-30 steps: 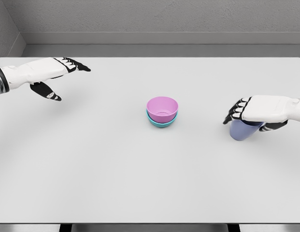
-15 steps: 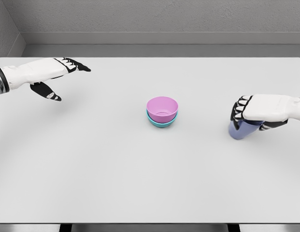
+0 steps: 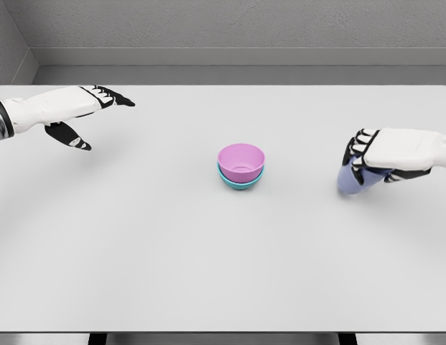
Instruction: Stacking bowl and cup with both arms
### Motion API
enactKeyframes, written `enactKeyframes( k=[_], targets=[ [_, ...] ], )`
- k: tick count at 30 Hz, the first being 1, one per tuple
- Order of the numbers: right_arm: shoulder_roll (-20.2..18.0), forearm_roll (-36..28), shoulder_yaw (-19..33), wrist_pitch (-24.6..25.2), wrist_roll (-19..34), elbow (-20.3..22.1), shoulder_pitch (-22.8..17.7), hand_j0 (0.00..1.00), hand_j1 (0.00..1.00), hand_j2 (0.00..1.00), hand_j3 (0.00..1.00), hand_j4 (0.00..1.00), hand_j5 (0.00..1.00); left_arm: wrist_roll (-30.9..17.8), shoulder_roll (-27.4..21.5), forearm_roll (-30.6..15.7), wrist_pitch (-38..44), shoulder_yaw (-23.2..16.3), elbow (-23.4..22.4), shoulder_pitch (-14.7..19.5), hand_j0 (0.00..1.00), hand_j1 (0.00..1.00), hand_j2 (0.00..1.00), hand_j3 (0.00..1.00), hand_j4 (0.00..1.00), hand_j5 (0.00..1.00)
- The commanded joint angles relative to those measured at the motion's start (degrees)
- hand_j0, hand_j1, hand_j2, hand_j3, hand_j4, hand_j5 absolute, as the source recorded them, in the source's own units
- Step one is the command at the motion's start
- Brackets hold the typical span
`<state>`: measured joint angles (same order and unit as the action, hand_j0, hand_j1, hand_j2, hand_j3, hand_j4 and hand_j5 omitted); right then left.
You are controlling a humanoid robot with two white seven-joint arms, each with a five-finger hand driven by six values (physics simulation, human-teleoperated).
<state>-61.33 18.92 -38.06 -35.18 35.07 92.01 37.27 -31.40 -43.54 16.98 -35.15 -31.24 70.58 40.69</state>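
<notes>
Gripping the cup (image 3: 352, 180) with my right hand (image 3: 391, 154), fingers (image 3: 357, 152) curled over its top and down the side. Cup is blue-violet, tilted, mostly covered by the hand; only the lower body shows. Can't tell if its base touches the bench (image 3: 172, 251) or sits just above it. It's on the right side of the bench, well apart from the bowls.

Pink bowl (image 3: 241, 159) is nested inside the teal bowl (image 3: 240, 182) at bench centre, both upright, opening up. Only the teal rim and a bit of its lower wall show under the pink one.

Left hand (image 3: 79, 115) is far left, near the back edge, held above the bench. Its fingers are released: straight and pointing right, thumb hanging down and apart from them, nothing in the grip. Left forearm comes in from the left edge.

Right forearm comes in from the right edge, roughly level, knuckles facing up.
</notes>
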Motion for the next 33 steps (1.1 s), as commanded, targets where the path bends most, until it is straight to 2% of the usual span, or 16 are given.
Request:
enactKeyframes(
  k=[1, 7, 11, 16, 33],
  targets=[
    [0.68, -0.46, 1.76, 0.18, -0.07, 0.01, 0.0, 0.39, 0.39, 0.39, 0.39, 0.39, 0.39, 0.03, -0.05, -0.37, 0.15, 0.04, 0.0, 0.0, 1.0, 1.0, 1.0, 1.0, 1.0, 1.0],
    [5.43, -0.46, 3.69, 0.18, -0.07, 0.01, 0.35, 0.41, 0.41, 0.41, 0.41, 0.41, 0.41, 0.03, -0.05, -0.37, 0.15, 0.04, 0.0, 0.0, 1.0, 1.0, 1.0, 1.0, 1.0, 1.0],
    [7.62, -0.46, 4.22, 0.18, -0.07, 0.01, 2.99, 0.41, 0.41, 0.41, 0.41, 0.41, 0.41, 0.03, -0.05, -0.37, 0.15, 0.04, 0.0, 0.09, 1.0, 1.0, 1.0, 1.0, 1.0, 1.0],
    [9.73, -0.46, 5.01, 0.18, -0.07, -1.31, 5.1, 0.41, 0.41, 0.41, 0.41, 0.41, 0.41, 0.03, -0.05, -0.37, 0.15, 0.04, 0.0, 0.09, 1.0, 1.0, 1.0, 1.0, 1.0, 1.0],
    [15.89, -0.37, 3.61, 0.18, -0.07, -1.57, 9.05, 0.42, 0.42, 0.42, 0.42, 0.42, 0.42, 0.03, -0.05, -0.37, 0.15, 0.04, 0.0, 0.09, 1.0, 1.0, 1.0, 1.0, 1.0, 1.0]
  ],
)
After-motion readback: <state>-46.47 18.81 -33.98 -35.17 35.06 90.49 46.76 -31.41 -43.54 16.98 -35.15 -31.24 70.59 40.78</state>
